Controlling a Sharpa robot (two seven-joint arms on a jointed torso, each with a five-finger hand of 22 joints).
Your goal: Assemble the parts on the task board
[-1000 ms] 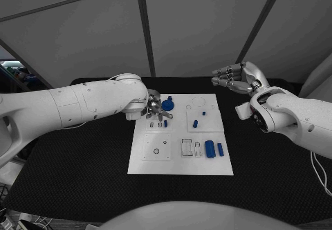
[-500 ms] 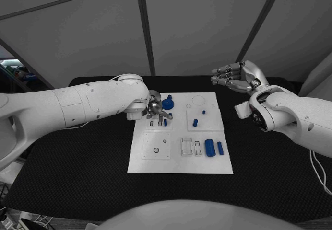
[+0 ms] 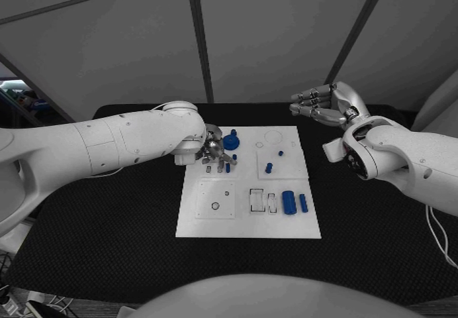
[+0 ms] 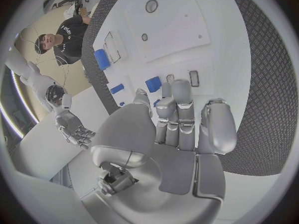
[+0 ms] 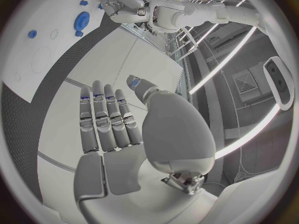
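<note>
The left hand [image 3: 214, 151] works at the task board's [image 3: 250, 228] far-left corner, fingertips by a small blue part [image 3: 227, 168]; whether it grips, I cannot tell. Next needs careful seating. The right hand [image 3: 323, 106] waits apart, holding nothing.

A black table [image 3: 105, 218] with a textured top carries 1 white task board [image 3: 250, 225] lying flat at its middle, with bare black surface on every side of the board.
</note>
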